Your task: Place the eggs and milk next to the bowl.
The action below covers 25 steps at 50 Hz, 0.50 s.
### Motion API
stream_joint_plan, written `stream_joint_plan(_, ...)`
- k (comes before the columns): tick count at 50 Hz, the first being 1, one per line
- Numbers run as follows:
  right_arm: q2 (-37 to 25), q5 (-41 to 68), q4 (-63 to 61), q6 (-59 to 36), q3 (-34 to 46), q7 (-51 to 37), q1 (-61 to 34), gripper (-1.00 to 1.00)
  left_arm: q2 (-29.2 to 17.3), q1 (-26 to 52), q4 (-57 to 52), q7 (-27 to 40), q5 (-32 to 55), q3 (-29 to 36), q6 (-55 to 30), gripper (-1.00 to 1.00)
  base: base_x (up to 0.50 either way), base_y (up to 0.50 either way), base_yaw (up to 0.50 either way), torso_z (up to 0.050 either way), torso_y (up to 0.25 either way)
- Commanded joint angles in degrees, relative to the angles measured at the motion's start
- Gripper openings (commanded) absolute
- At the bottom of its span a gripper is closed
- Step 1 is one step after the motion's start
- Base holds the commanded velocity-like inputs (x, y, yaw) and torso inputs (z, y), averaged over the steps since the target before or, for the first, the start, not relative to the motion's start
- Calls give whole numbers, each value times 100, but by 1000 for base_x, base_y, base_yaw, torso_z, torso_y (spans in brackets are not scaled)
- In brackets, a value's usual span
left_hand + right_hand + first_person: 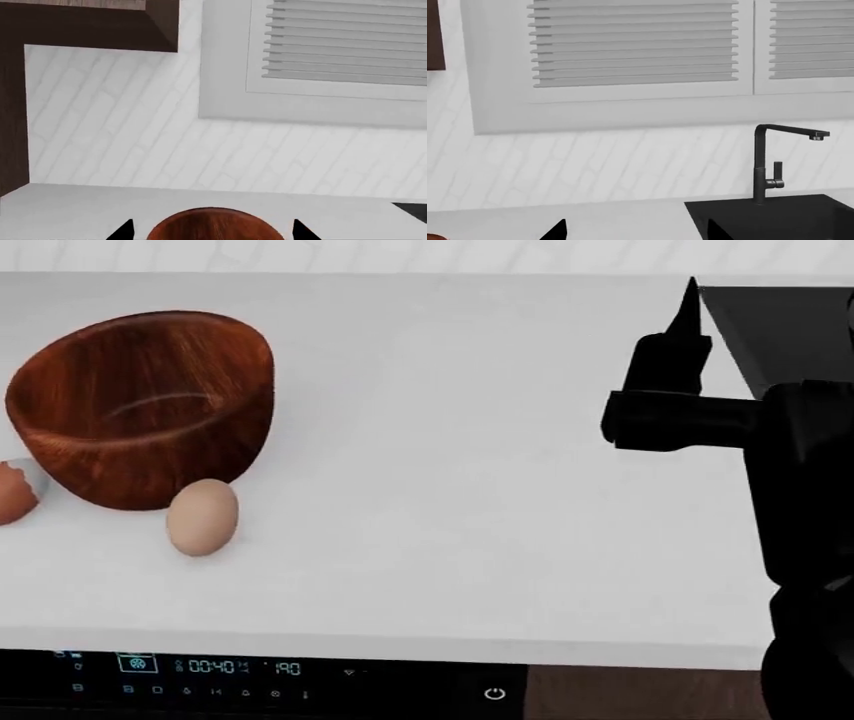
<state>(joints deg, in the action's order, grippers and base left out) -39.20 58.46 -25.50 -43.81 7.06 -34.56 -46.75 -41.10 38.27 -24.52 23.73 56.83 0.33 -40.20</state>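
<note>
Head view shows the bowl [140, 405] standing on the white counter [454, 490] at the left side, and it looks a little tilted. The tan egg [203, 517] lies just in front of the bowl, very close to its base. The brown egg [14, 492] with a grey patch is at the left edge of the picture, against the bowl's left side and partly cut off. The milk is not visible in any view. The right gripper [687, 315] is raised over the right part of the counter, near a black sink [781, 325], and it holds nothing; I cannot tell how wide it is from here. Left wrist view shows the bowl's rim [215, 226] between two black fingertips [123, 230] that stand wide apart, with a tiled wall [133, 135] and a window blind [347, 42] behind. Right wrist view shows two fingertips [555, 231] wide apart with nothing between them, the sink and a black tap [774, 165].
</note>
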Motion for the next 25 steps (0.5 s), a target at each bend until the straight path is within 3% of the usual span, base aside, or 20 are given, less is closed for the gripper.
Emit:
stream_joint_plan(1,19,28,7,20,-3,3,10,100,27,-60,42,-61,-65,25,91,100,1,-500,0,0,0)
stream_joint_plan(25,-8,76,-62,68,-56,-33,110,100,1,-79,-2,-12,-15,-32,114,100,1,-500,0,0,0)
